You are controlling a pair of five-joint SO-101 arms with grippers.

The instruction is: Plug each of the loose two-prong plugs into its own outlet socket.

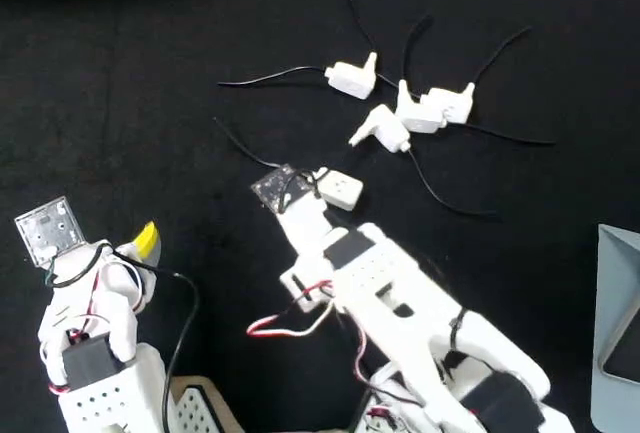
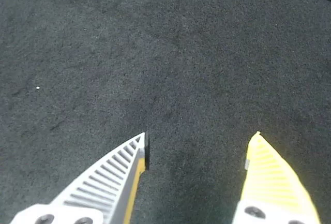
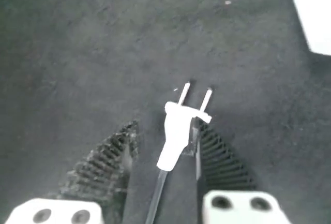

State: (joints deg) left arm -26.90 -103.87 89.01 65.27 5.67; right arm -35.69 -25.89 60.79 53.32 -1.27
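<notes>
At the near left corner of the table, the left gripper [image 2: 201, 136] hangs with its jaws spread wide over bare black cloth [image 1: 120, 103]. Its yellow finger [image 1: 147, 238] points toward the middle. No cable or connector lies between this arm and the left and far edges of the table.

The right arm comes in from the near edge, right of centre, and slants toward the table's middle. The right gripper [image 3: 169, 125] is narrowly parted there. A white two-prong plug [image 3: 176, 131] sits between its fingers with the prongs pointing away from the wrist. The plug lies against one finger [image 3: 220, 154], and a dark gap shows between it and the other. Its cable runs back between the jaws.

In the high view a white socket block [image 1: 341, 189] lies just beside the right gripper [image 1: 285, 185], on the side toward the right edge of the table. A thin black cable [image 1: 235, 143] curves from the gripper tip out toward the far left.

At the right edge a grey bin [image 1: 618, 283] stands well apart from the arm.

Toward the far edge, right of centre, four white connector pieces lie on black leads that splay outward. One [image 1: 352, 78] lies alone. Another [image 1: 380, 128] lies just beside a touching pair [image 1: 435, 108]. Whether each is a plug or a socket cannot be told. A strip of bare cloth separates this cluster from the socket block.
</notes>
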